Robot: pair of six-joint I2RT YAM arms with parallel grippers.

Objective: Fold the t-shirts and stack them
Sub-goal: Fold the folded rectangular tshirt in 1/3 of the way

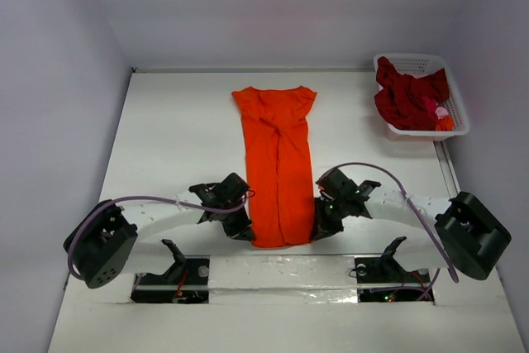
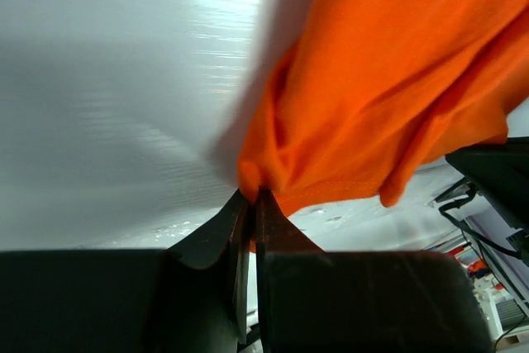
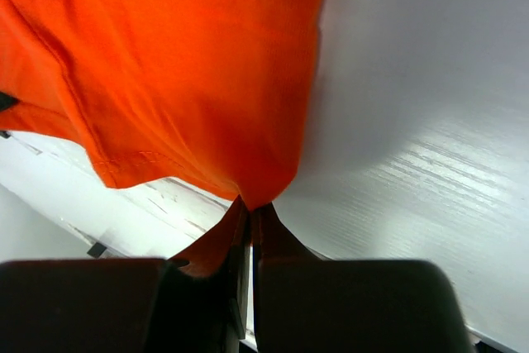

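The orange t-shirt (image 1: 277, 167) lies as a long narrow strip down the middle of the desk (image 1: 173, 138), with its hem at the near end. The left hand (image 1: 246, 231) is pinched shut on the near left corner of the hem and the right hand (image 1: 319, 229) on the near right corner. Both bites look thin, right at the edge. If one arm lifts faster, I'd expect a corner to slip free, the tucked sides to fall open, or the fold to land crooked. The dark red tee (image 1: 405, 93) sits in the basket (image 1: 459, 126), far right.
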